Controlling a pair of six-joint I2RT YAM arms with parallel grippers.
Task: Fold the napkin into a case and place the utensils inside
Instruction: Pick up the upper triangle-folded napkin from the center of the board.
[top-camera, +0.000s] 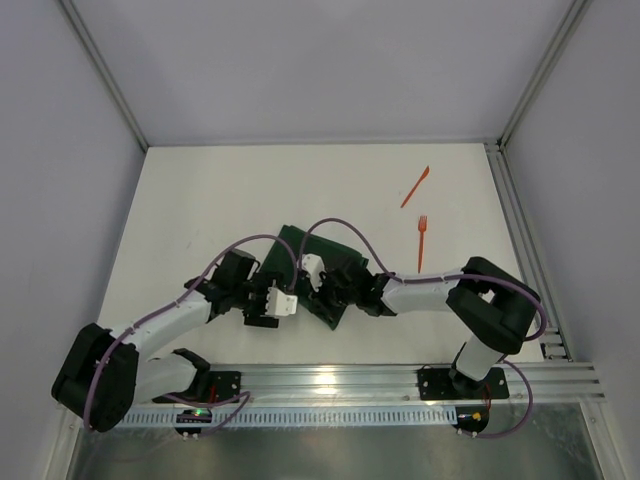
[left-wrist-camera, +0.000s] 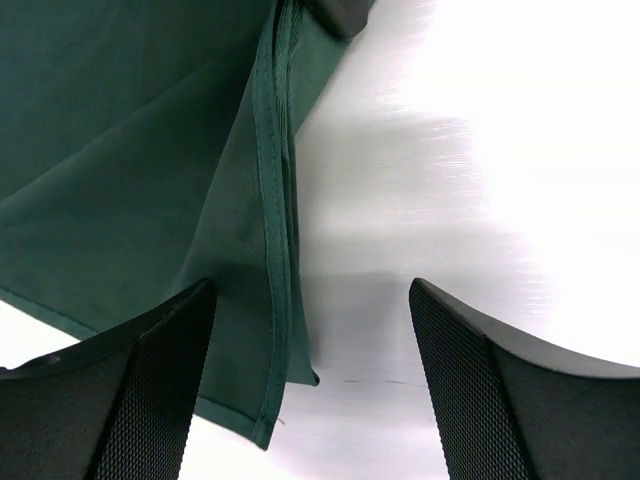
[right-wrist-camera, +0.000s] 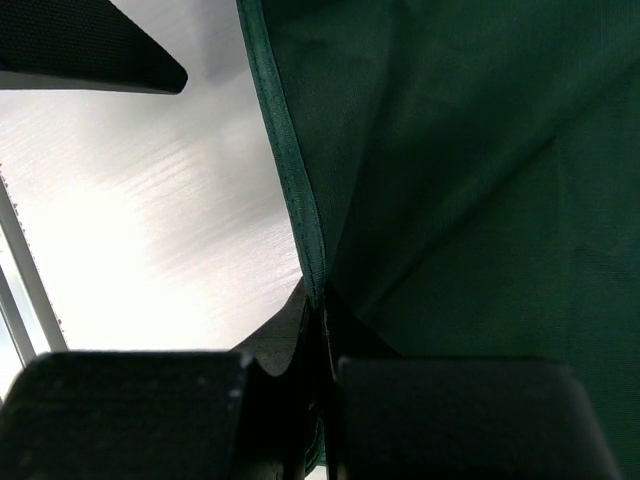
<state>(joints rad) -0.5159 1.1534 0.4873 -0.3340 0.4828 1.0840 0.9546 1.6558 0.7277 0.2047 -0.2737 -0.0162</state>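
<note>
The dark green napkin (top-camera: 343, 258) lies partly folded at the table's middle front, between both arms. My left gripper (top-camera: 303, 308) is open at the napkin's near corner. In the left wrist view (left-wrist-camera: 312, 400) the layered hemmed edge of the napkin (left-wrist-camera: 120, 150) runs between its fingers, nearer the left one, and nothing is gripped. My right gripper (top-camera: 328, 292) is shut on the napkin's hem; the right wrist view (right-wrist-camera: 325, 400) shows the cloth (right-wrist-camera: 470, 150) pinched and lifted. The orange knife (top-camera: 416, 187) and orange fork (top-camera: 421, 243) lie on the table at the back right.
White walls enclose the table on three sides, with a metal rail (top-camera: 520, 230) along the right edge. The other arm's finger shows at the top of the left wrist view (left-wrist-camera: 340, 12) and of the right wrist view (right-wrist-camera: 90, 45).
</note>
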